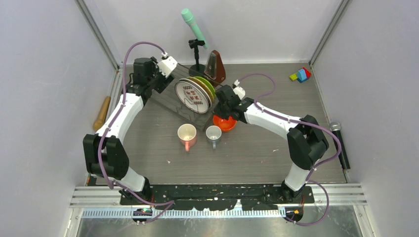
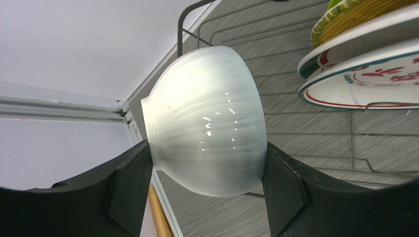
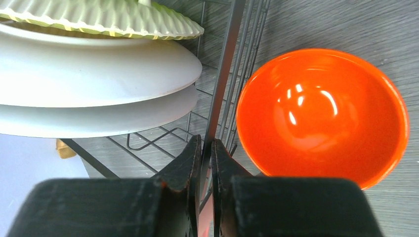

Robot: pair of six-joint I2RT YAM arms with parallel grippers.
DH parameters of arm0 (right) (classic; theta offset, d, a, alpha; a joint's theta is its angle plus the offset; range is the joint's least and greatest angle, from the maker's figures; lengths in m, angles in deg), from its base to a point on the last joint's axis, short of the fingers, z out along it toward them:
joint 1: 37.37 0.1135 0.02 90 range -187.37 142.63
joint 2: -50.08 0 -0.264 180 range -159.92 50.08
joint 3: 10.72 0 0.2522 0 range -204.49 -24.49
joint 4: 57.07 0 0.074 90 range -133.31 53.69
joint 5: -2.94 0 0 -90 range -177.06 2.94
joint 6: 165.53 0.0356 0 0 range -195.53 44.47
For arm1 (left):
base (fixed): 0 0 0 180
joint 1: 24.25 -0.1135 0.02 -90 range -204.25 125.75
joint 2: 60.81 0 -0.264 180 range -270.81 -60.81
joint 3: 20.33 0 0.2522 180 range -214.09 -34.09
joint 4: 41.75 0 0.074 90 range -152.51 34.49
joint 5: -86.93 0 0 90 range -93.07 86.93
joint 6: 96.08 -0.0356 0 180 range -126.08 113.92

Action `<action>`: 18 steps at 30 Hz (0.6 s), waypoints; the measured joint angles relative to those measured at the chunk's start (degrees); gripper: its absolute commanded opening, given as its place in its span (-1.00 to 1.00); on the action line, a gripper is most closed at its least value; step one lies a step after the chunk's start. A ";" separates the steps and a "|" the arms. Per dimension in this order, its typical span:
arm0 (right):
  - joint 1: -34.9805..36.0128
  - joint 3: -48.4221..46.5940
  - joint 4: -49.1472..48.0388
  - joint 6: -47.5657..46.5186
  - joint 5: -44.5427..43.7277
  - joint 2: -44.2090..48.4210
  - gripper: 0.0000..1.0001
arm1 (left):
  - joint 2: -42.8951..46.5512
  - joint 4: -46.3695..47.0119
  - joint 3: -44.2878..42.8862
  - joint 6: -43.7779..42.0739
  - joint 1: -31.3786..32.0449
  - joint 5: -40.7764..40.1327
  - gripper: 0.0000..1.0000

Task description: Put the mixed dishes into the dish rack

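Two bowls, two mugs and at least three plates are showing. The left gripper [image 2: 207,183] is spreading wide, holding the glossy ribbed white bowl [image 2: 207,118] by a corner of the dark thin-wire dish rack [image 3: 226,69]. In the rack, the white teal-rimmed plate [image 1: 192,96], ridged tan plate [image 2: 360,17] and lime-green plate [image 1: 211,85] are standing on edge. The right gripper [image 3: 205,160] is pinching narrowly on the rack's rim wire, just beside the shiny orange-red bowl [image 3: 321,113], which is sitting outside on the grey wood-grain table [image 1: 257,153]. The pink mug [image 1: 187,133] and small grey-blue mug [image 1: 213,133] are standing upright on open tabletop.

Free rack [image 2: 178,29] floor beside upright plates [image 2: 365,74]
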 measured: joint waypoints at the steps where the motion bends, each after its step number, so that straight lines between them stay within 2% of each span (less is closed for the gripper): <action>1: -0.28 0.28 0.04 -0.22 0.20 0.28 -0.89 | 0.22 0.28 0.37 -0.59 0.00 0.42 -1.00; 5: -1.88 2.56 0.39 -1.79 1.84 2.54 -0.99 | 0.48 0.52 1.62 -2.05 0.00 1.84 -1.00; 18: -10.12 7.13 8.22 -13.09 9.84 9.97 -0.99 | 1.44 0.59 6.73 -6.82 0.00 10.05 -1.00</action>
